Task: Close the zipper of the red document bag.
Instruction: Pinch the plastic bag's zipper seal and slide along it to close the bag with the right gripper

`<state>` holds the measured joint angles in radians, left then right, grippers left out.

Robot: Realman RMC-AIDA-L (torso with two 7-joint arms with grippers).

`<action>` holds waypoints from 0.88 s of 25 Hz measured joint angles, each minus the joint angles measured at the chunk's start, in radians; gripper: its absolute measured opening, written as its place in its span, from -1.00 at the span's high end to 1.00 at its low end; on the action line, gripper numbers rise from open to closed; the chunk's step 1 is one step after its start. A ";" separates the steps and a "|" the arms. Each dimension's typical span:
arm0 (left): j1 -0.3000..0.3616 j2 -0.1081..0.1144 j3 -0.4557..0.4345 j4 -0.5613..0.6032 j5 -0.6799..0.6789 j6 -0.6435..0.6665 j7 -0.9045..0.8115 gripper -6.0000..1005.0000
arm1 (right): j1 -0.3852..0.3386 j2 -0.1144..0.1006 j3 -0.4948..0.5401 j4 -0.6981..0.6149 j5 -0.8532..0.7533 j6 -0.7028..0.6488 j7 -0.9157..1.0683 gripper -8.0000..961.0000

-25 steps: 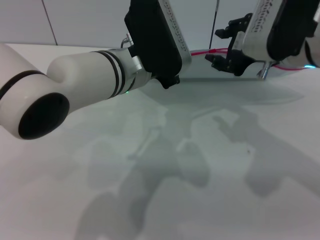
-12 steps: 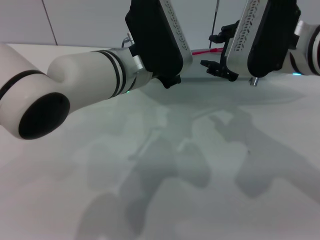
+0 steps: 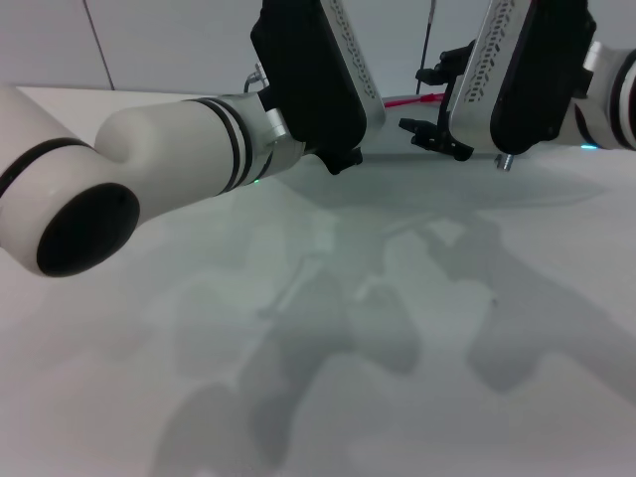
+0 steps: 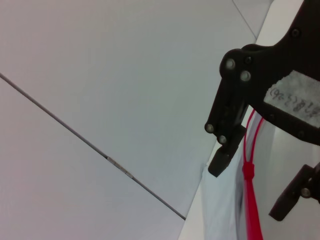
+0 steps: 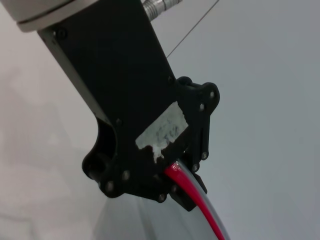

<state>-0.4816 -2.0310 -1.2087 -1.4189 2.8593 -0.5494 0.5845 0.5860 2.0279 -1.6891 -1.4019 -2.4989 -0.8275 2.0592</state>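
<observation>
You see the red document bag (image 3: 467,174) held up at the far side of the table (image 3: 397,348). The zipper (image 5: 197,200) runs along its far edge. Left gripper (image 5: 182,192) pinches it. Right gripper (image 4: 250,175) is spread, fingers on both sides of the zipper w/o touching.

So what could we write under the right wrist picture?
A black gripper clamped on the red zipper at the bag's edge.
</observation>
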 joint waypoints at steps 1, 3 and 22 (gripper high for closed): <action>0.000 0.000 0.000 0.000 0.000 0.000 0.000 0.88 | 0.000 0.000 0.000 0.001 0.000 0.000 0.000 0.14; 0.000 0.000 0.000 0.000 0.000 0.000 0.000 0.88 | 0.002 0.000 0.000 0.005 0.000 0.001 -0.001 0.16; 0.000 0.002 0.000 0.002 0.000 0.000 0.000 0.88 | 0.012 0.002 0.001 0.011 0.000 0.006 0.012 0.56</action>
<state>-0.4816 -2.0294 -1.2087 -1.4165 2.8593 -0.5491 0.5845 0.5977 2.0295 -1.6884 -1.3911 -2.4989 -0.8210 2.0714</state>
